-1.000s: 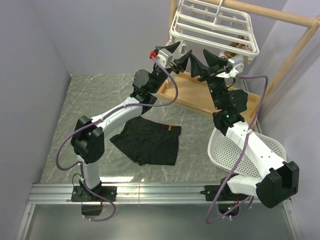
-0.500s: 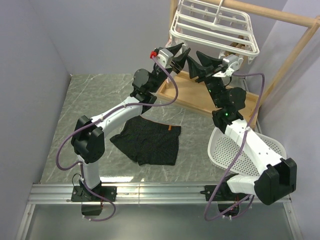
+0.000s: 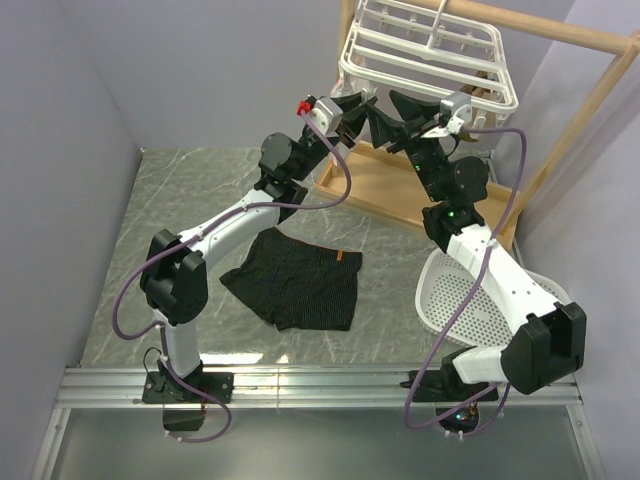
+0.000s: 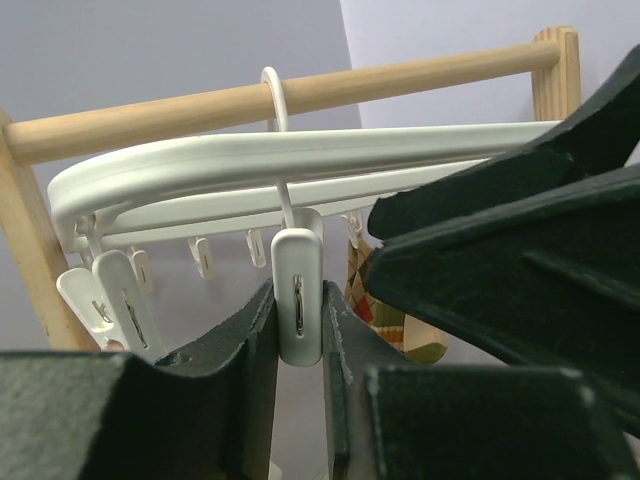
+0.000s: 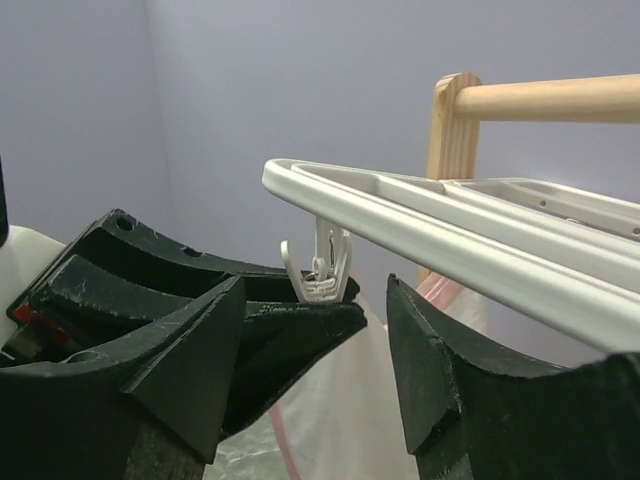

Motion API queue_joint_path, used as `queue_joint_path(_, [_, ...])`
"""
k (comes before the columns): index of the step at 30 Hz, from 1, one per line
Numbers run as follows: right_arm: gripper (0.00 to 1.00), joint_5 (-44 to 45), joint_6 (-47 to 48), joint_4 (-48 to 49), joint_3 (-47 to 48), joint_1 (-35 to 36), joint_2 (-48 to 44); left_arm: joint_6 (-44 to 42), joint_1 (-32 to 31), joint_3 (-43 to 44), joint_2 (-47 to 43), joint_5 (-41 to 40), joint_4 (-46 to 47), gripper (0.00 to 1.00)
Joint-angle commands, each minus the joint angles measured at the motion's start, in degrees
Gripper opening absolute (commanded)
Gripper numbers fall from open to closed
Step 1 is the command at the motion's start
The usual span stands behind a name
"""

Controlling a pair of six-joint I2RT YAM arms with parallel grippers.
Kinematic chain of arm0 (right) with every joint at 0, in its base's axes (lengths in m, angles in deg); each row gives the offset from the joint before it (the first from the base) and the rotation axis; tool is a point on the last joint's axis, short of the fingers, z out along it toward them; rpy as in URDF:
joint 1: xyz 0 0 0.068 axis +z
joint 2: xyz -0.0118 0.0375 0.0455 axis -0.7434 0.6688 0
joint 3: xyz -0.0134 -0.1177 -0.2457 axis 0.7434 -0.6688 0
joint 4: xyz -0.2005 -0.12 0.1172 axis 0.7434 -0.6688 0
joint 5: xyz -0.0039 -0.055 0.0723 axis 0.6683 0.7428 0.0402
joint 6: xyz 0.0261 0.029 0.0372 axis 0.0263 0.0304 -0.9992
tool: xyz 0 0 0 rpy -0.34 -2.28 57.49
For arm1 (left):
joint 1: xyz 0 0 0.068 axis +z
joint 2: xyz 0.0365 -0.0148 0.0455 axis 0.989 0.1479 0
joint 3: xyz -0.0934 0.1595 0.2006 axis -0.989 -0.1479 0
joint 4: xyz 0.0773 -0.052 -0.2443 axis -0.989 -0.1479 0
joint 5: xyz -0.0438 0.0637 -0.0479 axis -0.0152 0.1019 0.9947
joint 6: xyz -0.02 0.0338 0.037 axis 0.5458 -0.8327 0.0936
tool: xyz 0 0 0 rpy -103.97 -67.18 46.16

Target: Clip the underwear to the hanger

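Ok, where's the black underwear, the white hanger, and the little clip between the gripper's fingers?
underwear [image 3: 300, 280]: top view, middle of the black fabric.
hanger [image 4: 300, 160]: left wrist view, its thick white outer rim.
clip [image 4: 298, 290]: left wrist view, the clip's white body.

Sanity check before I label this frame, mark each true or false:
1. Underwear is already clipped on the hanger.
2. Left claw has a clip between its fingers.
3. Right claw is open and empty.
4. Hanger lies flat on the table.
1. False. The underwear lies spread on the table, well below the hanger, and neither claw holds it.
2. True. In the left wrist view the left claw has a white clip between its fingers, which are close against both sides of it.
3. True. The right claw is spread wide with nothing gripped.
4. False. The hanger hangs by its hook from the wooden rail.
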Motion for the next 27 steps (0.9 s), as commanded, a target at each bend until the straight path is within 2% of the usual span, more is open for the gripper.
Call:
queue_joint_path(1, [0.66,-0.87,-0.92,0.91,3.83,-0.29,0.85,0.3,0.16,1.36,-0.26,3.35,0.15,0.19])
queue_joint_path(9, [0.66,-0.35,-1.45,0.65,6.65,-0.29,4.01,-0.93,0.16,1.89,0.53,4.76,0.24,0.17])
queue_joint_path(15, [0.59,-0.26,-1.8,0.3,7.26,-0.12,4.72,-1.72,0.24,1.98,0.8,5.29,0.41,0.16])
queue_joint_path(19, [0.5,0.01,-1.72,0.04,7.17,-0.12,4.72,-1.98,0.24,1.98,0.97,5.29,0.41,0.16])
queue_joint_path(23, [0.5,-0.08,-1.98,-1.37,7.26,-0.21,4.54,-2.25,0.24,1.81,1.06,5.46,0.94,0.16])
queue_joint_path(27, [0.35,0.18,-2.24,-1.72,7.0,-0.12,4.46,-2.33,0.24,2.07,1.15,5.64,1.03,0.18])
